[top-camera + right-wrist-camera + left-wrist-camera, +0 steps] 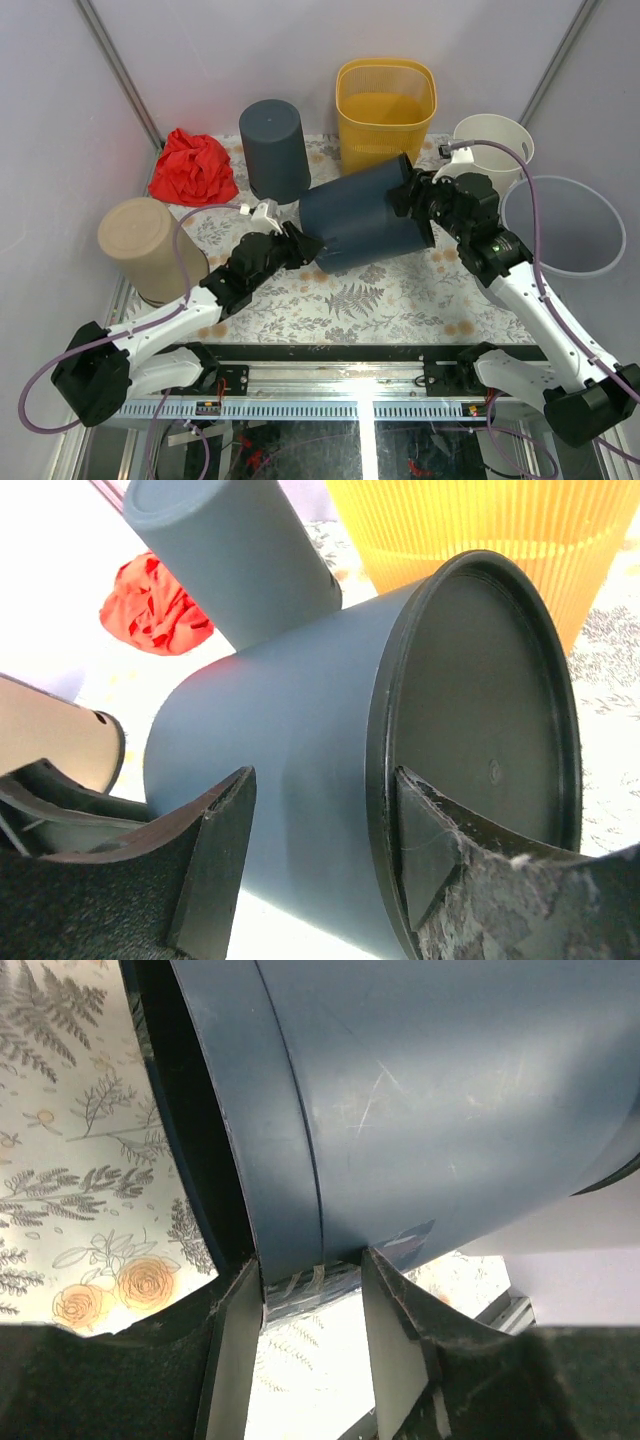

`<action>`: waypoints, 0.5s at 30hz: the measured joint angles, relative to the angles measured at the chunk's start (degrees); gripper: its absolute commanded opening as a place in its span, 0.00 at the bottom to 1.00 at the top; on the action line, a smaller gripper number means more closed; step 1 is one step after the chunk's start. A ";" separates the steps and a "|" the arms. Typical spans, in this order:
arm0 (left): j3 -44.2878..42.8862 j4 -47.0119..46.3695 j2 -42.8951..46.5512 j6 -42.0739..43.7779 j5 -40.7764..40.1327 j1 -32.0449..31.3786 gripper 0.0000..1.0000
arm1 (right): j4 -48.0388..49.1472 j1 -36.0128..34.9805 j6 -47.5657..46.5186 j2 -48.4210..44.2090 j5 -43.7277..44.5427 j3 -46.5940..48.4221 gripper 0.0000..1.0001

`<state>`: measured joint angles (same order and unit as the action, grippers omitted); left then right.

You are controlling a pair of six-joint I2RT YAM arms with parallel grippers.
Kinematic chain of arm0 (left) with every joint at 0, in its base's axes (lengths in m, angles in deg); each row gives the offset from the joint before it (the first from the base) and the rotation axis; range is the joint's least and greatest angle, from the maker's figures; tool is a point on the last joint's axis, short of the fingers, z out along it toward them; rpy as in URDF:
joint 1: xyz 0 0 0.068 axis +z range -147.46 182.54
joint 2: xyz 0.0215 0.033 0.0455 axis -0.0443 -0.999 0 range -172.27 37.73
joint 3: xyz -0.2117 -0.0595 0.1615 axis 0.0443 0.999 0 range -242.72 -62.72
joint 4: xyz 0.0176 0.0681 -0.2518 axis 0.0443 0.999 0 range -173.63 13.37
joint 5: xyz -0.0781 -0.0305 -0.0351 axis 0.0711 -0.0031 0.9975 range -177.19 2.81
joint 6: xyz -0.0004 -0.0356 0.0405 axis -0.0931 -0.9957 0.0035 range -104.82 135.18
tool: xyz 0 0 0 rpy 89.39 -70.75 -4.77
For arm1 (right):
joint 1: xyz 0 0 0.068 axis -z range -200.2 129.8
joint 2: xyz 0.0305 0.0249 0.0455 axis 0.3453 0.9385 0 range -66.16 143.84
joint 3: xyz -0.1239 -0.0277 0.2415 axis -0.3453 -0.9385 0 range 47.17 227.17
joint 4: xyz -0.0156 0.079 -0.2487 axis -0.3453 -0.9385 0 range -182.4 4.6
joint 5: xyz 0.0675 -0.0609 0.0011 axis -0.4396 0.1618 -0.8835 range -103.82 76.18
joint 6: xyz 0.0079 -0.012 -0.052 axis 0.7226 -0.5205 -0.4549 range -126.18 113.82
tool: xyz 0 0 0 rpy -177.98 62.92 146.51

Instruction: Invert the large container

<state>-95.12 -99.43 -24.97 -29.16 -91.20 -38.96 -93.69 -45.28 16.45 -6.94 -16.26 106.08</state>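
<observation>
Left gripper [310, 1262], right gripper [322, 777]: jaws half-open astride large container [365, 215]

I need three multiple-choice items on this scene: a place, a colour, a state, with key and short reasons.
1. Where is the crumpled red cloth?
A. far left of the table
B. inside a basket
C. under an arm

2. What colour is the ribbed plastic basket?
A. white
B. green
C. yellow

3. How is the large dark blue plastic container?
A. upright
B. on its side
C. upside down

Key: 1 A, it lies at the far left corner; 2 C, its walls are yellow; 3 B, its base faces sideways.
</observation>
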 measured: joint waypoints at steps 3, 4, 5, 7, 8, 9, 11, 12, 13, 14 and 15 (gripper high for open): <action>0.94 -0.35 -0.13 -0.72 0.79 -0.02 0.39 | -0.26 -1.81 -0.46 0.68 0.81 1.99 0.61; 1.33 -0.48 -0.20 -0.87 1.11 -0.02 0.39 | -0.33 -2.40 -0.63 1.03 1.01 2.64 0.61; 1.70 -0.48 -0.26 -1.05 1.44 -0.02 0.39 | -0.44 -3.15 -0.83 1.53 1.29 3.48 0.61; 2.38 -0.48 -0.46 -1.25 2.12 -0.02 0.40 | -0.46 -4.42 -1.07 2.45 1.46 4.85 0.61; 2.67 -0.44 -0.55 -1.29 2.38 -0.09 0.40 | -0.44 -5.05 -1.18 2.89 1.49 5.46 0.61; 2.91 -0.35 -0.66 -1.33 2.62 -0.11 0.40 | -0.46 -5.55 -1.27 3.26 1.49 5.90 0.61; 3.28 -0.24 -0.81 -1.38 2.84 -0.13 0.40 | -0.46 -6.64 -1.49 4.13 1.57 6.91 0.61; 3.43 -0.11 -0.90 -1.40 2.93 -0.13 0.40 | -0.44 -7.37 -1.68 4.68 1.84 7.48 0.61; 3.56 -0.07 -0.96 -1.42 2.97 -0.13 0.40 | -0.42 -7.85 -1.77 5.01 2.01 7.78 0.61; 3.82 -0.07 -1.01 -1.44 3.02 -0.13 0.40 | -0.39 -8.46 -1.90 5.38 2.36 8.15 0.61; 4.09 -0.07 -1.01 -1.44 3.06 -0.15 0.40 | -0.39 -8.94 -1.99 5.68 2.62 8.44 0.61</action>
<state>-91.04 -99.49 -25.98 -30.60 -88.14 -39.11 -94.09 -54.22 14.46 -1.26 -13.63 114.52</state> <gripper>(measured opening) 0.403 0.610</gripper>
